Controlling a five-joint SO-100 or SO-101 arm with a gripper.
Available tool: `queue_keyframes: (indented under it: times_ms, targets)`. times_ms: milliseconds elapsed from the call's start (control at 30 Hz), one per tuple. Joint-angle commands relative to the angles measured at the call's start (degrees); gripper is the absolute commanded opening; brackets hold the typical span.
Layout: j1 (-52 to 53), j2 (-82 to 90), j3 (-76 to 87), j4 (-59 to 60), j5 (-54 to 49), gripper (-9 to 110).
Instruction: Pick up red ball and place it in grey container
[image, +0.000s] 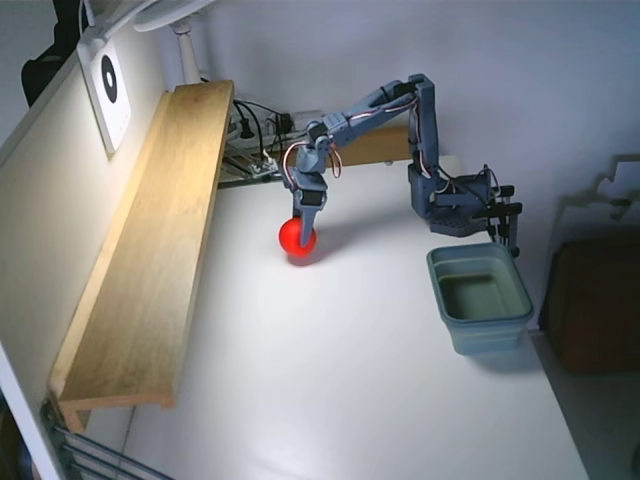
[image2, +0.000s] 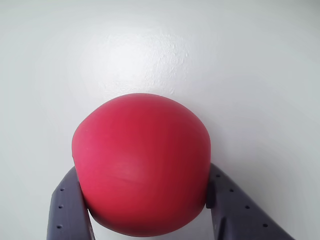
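Red ball (image: 296, 236), a small smooth bright sphere, sits in the fixed view near the back of the white table (image: 350, 400), beside the long wooden shelf (image: 150, 250). The blue two-finger gripper (image: 303, 238) reaches down over it. The grey-blue rectangular plastic container (image: 480, 297) stands well apart at the table's right edge, empty, probably awaiting the drop.

Wrist view: the red ball (image2: 142, 172) fills the gap, one finger (image2: 67, 210) at each flank, apparently clamped for lifting.
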Motion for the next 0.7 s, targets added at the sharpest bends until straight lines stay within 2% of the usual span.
queue_keyframes:
  times_ms: [0, 667]
  targets:
    - [0.6, 3.5, -5.0, 3.1, 0.1, 23]
    - [0.6, 0.2, -31.2, 26.1, 0.1, 23]
